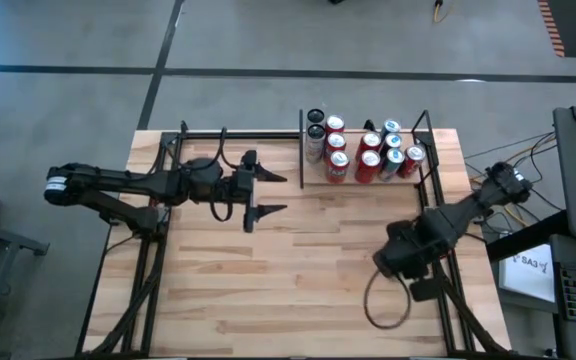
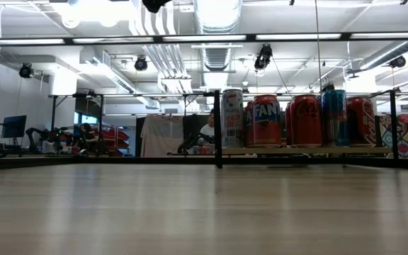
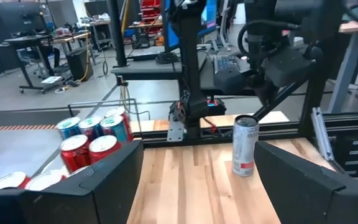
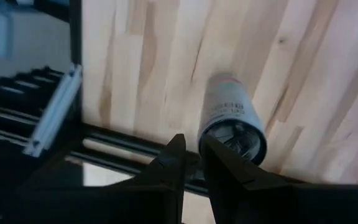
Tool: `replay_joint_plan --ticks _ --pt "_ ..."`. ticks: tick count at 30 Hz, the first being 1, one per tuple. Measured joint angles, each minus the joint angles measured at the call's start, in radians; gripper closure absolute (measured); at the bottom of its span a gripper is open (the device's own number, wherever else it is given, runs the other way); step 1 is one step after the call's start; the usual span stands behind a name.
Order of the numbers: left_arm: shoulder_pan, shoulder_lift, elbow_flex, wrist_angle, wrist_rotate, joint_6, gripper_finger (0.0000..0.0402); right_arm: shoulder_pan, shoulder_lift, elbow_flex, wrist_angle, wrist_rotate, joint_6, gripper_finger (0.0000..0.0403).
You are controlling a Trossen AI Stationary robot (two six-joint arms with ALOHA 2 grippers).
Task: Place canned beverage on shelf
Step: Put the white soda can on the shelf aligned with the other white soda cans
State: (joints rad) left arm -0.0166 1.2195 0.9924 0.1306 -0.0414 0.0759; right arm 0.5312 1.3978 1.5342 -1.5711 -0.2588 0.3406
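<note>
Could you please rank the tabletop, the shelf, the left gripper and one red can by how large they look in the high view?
1. tabletop
2. shelf
3. left gripper, with its fingers spread
4. red can, seen end-on, clearly the smallest

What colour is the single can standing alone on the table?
Silver with a red band near its base; left wrist view.

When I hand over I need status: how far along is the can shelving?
Done: a cluster of cans stands on the shelf. In hand: nothing; the right hand is shut beside a silver can standing on the table, the left hand open and empty. Left: shelving that can.
</note>
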Motion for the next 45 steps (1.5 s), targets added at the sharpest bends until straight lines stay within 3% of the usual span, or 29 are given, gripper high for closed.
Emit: replay_joint_plan --ticks 16,26,39,45 --pt "-0.061 0.116 0.002 0.142 0.0 -0.015 0.0109 0.197 -0.038 -0.035 0.002 0.181 0.056 0.036" --pt "-0.061 0.117 0.002 0.163 0.0 -0.028 0.0109 0.208 -0.119 -0.138 0.007 0.233 -0.009 0.036" --pt "-0.061 0.117 0.002 0.195 -0.004 -0.034 0.0109 0.208 -0.153 -0.193 0.133 0.271 0.051 0.036" --pt "-0.061 0.117 0.002 0.195 -0.004 -0.038 0.0109 0.204 -0.153 -0.194 0.134 0.396 0.06 0.0358"
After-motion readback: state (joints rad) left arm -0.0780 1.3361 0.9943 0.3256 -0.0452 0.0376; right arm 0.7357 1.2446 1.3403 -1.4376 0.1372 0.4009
